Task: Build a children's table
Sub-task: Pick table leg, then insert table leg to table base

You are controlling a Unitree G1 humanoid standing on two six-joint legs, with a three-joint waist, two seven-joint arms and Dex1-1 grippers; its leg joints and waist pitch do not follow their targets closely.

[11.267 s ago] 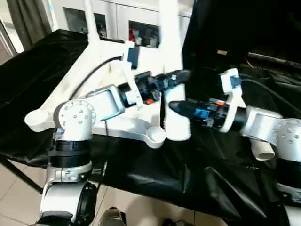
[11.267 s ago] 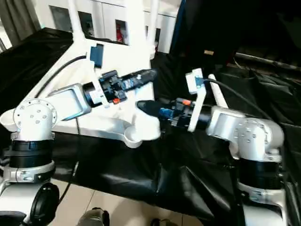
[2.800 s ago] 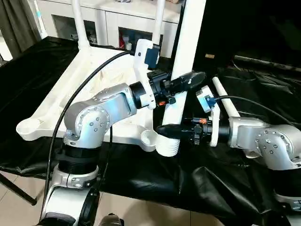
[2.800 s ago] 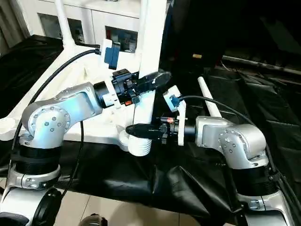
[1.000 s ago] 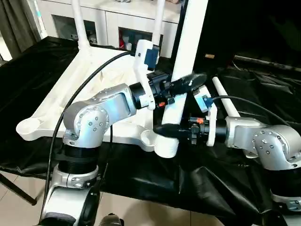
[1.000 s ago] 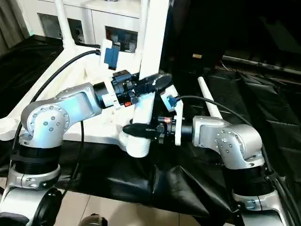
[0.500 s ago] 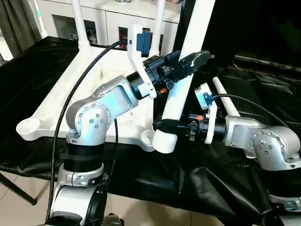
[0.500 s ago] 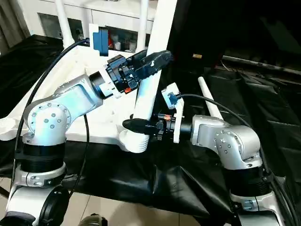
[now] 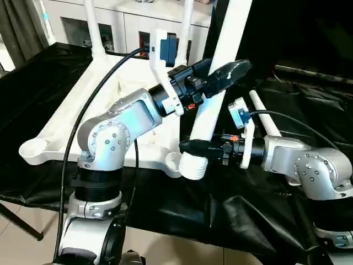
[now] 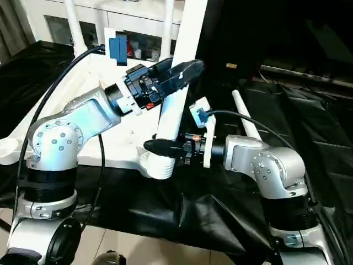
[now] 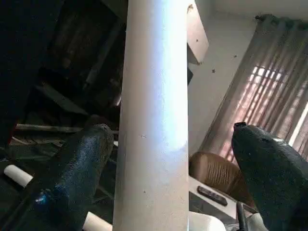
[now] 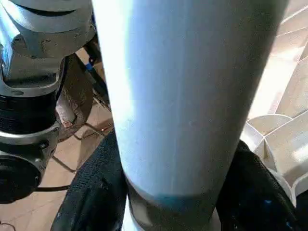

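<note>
The leg (image 9: 212,99) now being fitted stands tilted, its ribbed foot just beside the near corner socket (image 9: 174,160) of the upturned tabletop (image 9: 96,105) and not yet seated in it; a second ago the left gripper (image 9: 223,74) was closed on the shaft above the socket, and since then its jaws have spread wide and slid a little up the leg, so that in the left wrist view one finger (image 11: 77,175) stands well clear on either side of the white tube; the right gripper (image 9: 190,147), low on the leg just above the socket, has not changed and its jaws clasp the shaft at middling width; so the leg's weight and aim rest on the right alone, probably while the left re-grips higher to steer or twist it in.

Beyond the socket, two legs (image 9: 91,27) already rise from the far corners; a fourth leg (image 9: 265,118) lies loose on the black-draped bench (image 9: 176,212) to the socket's right, behind the right forearm; a white cabinet (image 9: 124,25) stands past the tabletop; the left arm's cable (image 9: 91,110) arcs over the tabletop, perhaps near enough to snag.
</note>
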